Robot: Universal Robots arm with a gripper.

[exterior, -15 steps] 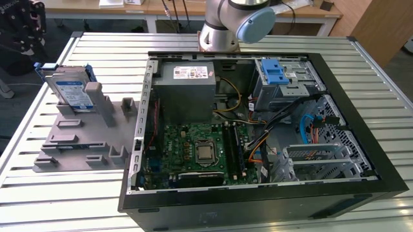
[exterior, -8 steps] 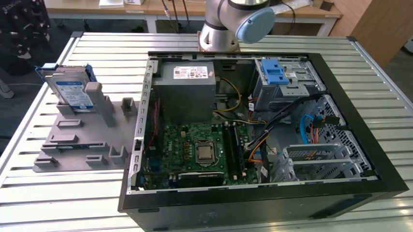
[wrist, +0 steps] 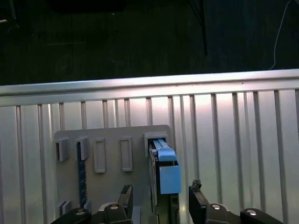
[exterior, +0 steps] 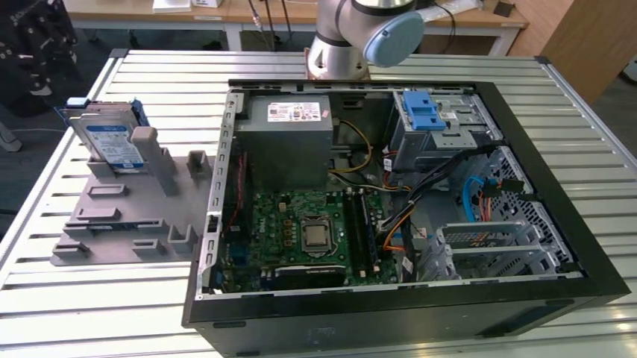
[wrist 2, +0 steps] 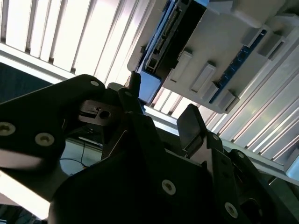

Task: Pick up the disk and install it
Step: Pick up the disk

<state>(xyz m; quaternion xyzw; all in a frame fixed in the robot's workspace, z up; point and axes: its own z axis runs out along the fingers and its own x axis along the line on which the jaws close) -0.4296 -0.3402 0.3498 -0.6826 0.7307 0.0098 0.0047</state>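
Disk (exterior: 107,142) stands on edge in holder (exterior: 119,216), at the surface's edge on the exterior view's left. Gripper (wrist: 160,187) open, empty, lined up with it. I judge the disk stiff, heavy and shock-sensitive; pinch the broad faces.

This looks like a robotics lab or electronics workshop. An open computer case (exterior: 398,309) lies on a slatted aluminium tabletop (exterior: 100,306), its motherboard (exterior: 298,216) exposed. Just beside the case, on the exterior view's left, sits a grey fixture plate (exterior: 119,201). Behind the case rises a robot arm (exterior: 344,37), and beyond that stand pale wooden desks (exterior: 289,13) with trailing cables.
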